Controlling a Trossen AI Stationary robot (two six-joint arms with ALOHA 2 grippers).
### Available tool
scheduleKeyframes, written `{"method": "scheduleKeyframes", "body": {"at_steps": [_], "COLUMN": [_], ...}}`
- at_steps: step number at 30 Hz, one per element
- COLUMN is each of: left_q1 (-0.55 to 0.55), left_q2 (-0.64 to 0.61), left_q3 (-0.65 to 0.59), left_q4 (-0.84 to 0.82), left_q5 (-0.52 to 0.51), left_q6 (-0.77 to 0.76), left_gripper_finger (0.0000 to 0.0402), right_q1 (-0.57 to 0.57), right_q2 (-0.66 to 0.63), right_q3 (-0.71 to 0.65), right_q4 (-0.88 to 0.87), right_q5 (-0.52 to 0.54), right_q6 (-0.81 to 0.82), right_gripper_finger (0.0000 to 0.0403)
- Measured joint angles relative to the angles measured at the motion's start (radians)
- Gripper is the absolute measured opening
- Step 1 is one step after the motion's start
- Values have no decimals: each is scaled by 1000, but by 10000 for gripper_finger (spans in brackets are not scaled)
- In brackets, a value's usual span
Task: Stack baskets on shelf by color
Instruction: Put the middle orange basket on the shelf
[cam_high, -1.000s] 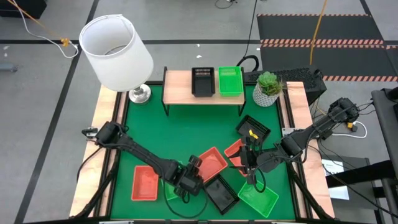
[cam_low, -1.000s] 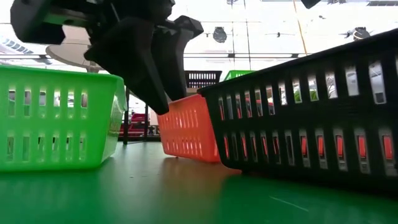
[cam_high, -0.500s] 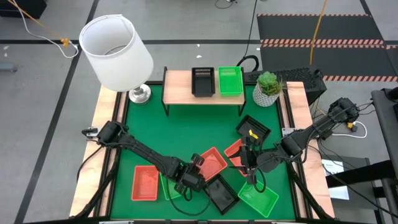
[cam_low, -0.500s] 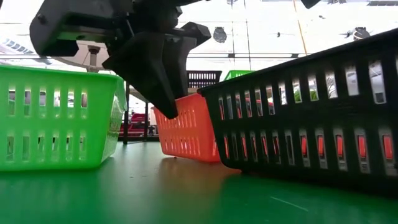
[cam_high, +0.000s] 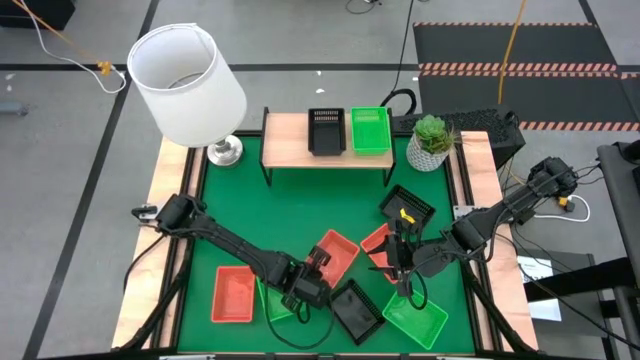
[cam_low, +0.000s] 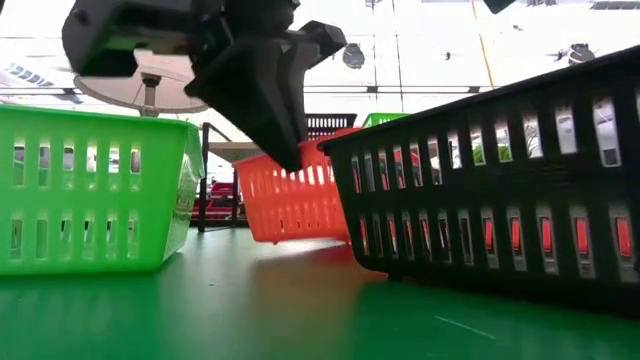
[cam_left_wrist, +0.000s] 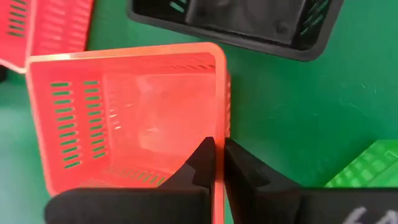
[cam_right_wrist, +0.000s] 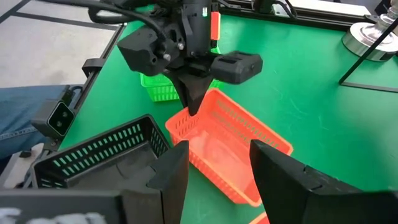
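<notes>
Orange-red basket (cam_left_wrist: 124, 118) rim pinched by left hand (cam_left_wrist: 217, 163) (basket tilted).

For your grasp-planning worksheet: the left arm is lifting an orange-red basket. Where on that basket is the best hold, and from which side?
Grip the thin rim wall of the orange-red basket, coming from above. It is open-topped, so one finger goes inside and one outside. The left gripper is shut on the rim this way, and the basket hangs tilted off the mat.

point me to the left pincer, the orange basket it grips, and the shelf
left pincer (cam_left_wrist: 217, 163), left wrist view, between its tips at the rim
orange basket (cam_left_wrist: 134, 127), left wrist view, on its floor
shelf (cam_high: 288, 140), high view, on the bare wooden top
</notes>
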Motion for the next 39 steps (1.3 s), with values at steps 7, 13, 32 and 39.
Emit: {"method": "scheduleKeyframes", "body": {"at_steps": [7, 13, 32, 39], "left_q1": [0, 0, 31, 121], "left_q2": [0, 0, -61, -216], "left_q3": [117, 235, 549, 532], "left_q4": [-175, -359, -841, -849], "left_q5": [-63, -139, -326, -356], "left_q6": [-58, -128, -259, -245], "left_gripper_finger": [14, 10, 13, 8], "right_q1": [0, 0, 0, 1], "right_q2": [0, 0, 0, 0], "right_q3": [0, 0, 0, 0], "right_q4": [-14, -15, -18, -24], "right_q5": [0, 0, 0, 0], "right_q6": [-11, -11, -15, -22], "right_gripper_finger": [167, 167, 167, 167]}}
